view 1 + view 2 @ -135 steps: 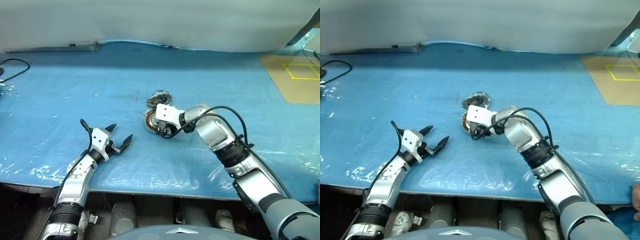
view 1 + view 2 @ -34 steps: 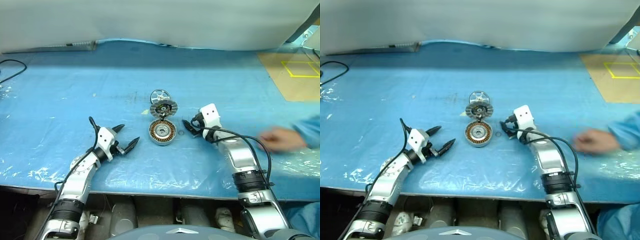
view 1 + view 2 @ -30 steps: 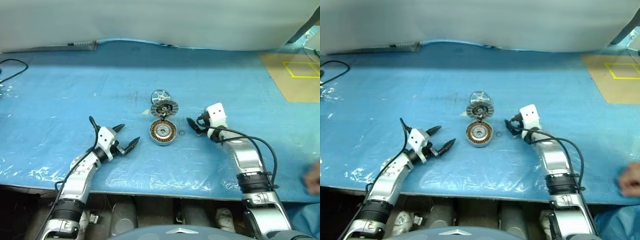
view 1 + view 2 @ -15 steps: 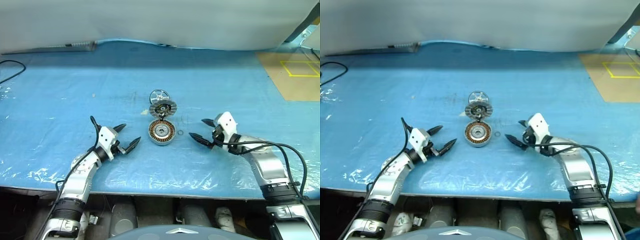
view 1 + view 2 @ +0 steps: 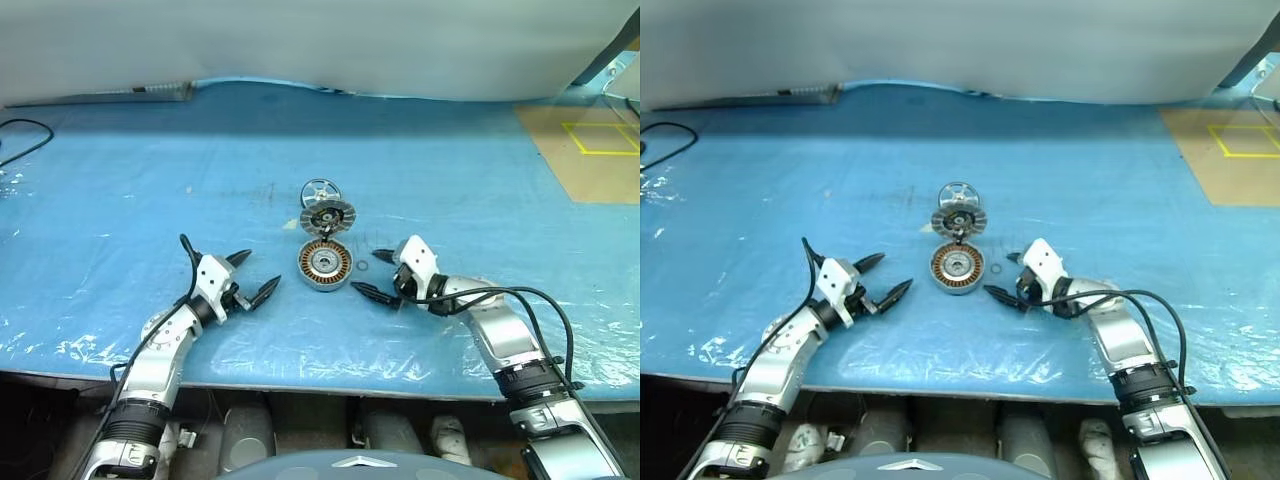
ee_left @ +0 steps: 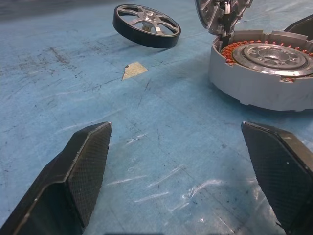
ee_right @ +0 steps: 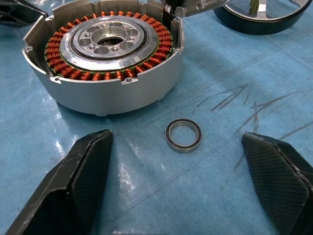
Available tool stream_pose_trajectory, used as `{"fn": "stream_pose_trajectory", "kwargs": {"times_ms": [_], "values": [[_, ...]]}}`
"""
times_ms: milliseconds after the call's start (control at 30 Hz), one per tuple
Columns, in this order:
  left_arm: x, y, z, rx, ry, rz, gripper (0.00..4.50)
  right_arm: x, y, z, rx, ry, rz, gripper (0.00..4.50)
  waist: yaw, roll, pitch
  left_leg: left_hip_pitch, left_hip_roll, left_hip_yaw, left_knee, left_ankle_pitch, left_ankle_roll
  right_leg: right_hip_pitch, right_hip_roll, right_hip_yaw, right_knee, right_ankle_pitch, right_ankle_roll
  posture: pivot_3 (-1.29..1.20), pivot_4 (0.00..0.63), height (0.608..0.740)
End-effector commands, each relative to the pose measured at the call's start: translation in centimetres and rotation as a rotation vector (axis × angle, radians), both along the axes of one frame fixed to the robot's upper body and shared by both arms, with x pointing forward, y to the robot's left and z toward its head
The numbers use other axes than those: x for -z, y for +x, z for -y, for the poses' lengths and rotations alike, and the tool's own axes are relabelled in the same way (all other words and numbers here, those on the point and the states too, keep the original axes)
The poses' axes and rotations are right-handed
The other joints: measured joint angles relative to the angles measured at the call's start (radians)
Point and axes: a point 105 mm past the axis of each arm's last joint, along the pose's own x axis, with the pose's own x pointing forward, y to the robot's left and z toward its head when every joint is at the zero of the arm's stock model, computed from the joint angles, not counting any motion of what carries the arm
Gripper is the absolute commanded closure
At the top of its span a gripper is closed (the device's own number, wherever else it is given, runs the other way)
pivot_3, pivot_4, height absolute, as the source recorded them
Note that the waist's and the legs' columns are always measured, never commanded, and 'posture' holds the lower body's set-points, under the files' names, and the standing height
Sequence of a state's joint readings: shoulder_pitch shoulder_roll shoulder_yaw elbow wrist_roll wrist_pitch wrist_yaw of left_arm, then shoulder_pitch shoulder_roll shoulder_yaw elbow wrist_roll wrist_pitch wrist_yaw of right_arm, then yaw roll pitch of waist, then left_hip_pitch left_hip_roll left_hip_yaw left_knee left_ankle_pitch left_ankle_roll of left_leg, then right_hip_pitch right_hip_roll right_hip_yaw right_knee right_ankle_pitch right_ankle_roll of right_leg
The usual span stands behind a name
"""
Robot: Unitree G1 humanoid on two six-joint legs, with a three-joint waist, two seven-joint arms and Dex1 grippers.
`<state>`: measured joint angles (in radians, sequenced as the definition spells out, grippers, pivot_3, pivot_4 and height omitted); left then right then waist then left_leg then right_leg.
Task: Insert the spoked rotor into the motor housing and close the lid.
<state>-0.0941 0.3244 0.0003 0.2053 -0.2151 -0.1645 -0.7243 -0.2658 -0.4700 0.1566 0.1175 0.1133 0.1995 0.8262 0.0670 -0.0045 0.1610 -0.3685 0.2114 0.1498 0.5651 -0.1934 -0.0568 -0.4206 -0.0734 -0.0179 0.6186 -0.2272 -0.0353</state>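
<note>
The motor housing (image 5: 325,264), a silver-rimmed disc with copper windings, lies flat at the table's middle. The ribbed grey lid (image 5: 327,215) stands tilted just behind it, its edge over the housing's far rim (image 7: 105,54). Behind the lid lies the small spoked rotor (image 5: 320,190), also seen from the left wrist as the rotor (image 6: 146,25). My left gripper (image 5: 262,270) is open and empty, left of the housing and pointing at it. My right gripper (image 5: 364,272) is open, just right of the housing, its fingers either side of a small ring.
A small dark ring (image 7: 183,135) lies on the blue plastic sheet (image 5: 150,180) beside the housing. A brown board with yellow tape (image 5: 590,150) sits at the back right. A black cable (image 5: 25,135) loops at the far left. The table's front edge (image 5: 300,365) runs beneath my arms.
My right gripper drew back, swung left towards the housing and turned, now straddling the small ring. A person's hand at the right edge has left the view. The left arm shifted and turned slightly.
</note>
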Motion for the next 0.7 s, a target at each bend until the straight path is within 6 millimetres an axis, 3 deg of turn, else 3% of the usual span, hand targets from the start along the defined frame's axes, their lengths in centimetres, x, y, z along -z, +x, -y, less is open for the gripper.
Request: {"fn": "stream_pose_trajectory", "kwargs": {"times_ms": [33,300,533,700], "values": [[-1.1,-0.1,0.0,0.001,-0.004,0.041,0.0,0.3,0.0,0.2,-0.007,-0.032,0.014,0.98,0.0,0.0,0.0,0.0,0.0,0.0,0.0,0.0,0.0,0.0,0.0,0.0,0.0,0.0,0.0,0.0,0.15,0.74],[-1.1,0.0,0.0,-0.001,-0.002,0.04,0.0,0.5,0.2,0.6,0.009,-0.046,0.02,3.84,0.0,0.0,0.0,0.001,0.0,0.0,0.0,0.0,0.0,0.001,0.0,0.0,0.0,0.0,0.0,0.0,0.15,0.74],[-1.1,0.1,0.0,0.002,0.0,0.042,0.0,0.3,0.2,1.0,0.025,-0.049,0.022,3.86,0.0,0.0,0.0,0.001,0.0,0.0,0.0,0.0,0.0,0.001,0.0,0.0,0.0,0.0,0.0,0.0,0.15,0.74],[-1.0,-0.2,0.4,0.04,-0.003,0.031,0.0,-1.4,0.4,2.8,0.059,-0.048,0.048,3.86,0.003,0.0,0.0,0.001,0.0,0.0,0.0,0.0,0.0,0.001,0.0,0.0,0.0,0.0,0.0,0.0,0.15,0.74]]}}
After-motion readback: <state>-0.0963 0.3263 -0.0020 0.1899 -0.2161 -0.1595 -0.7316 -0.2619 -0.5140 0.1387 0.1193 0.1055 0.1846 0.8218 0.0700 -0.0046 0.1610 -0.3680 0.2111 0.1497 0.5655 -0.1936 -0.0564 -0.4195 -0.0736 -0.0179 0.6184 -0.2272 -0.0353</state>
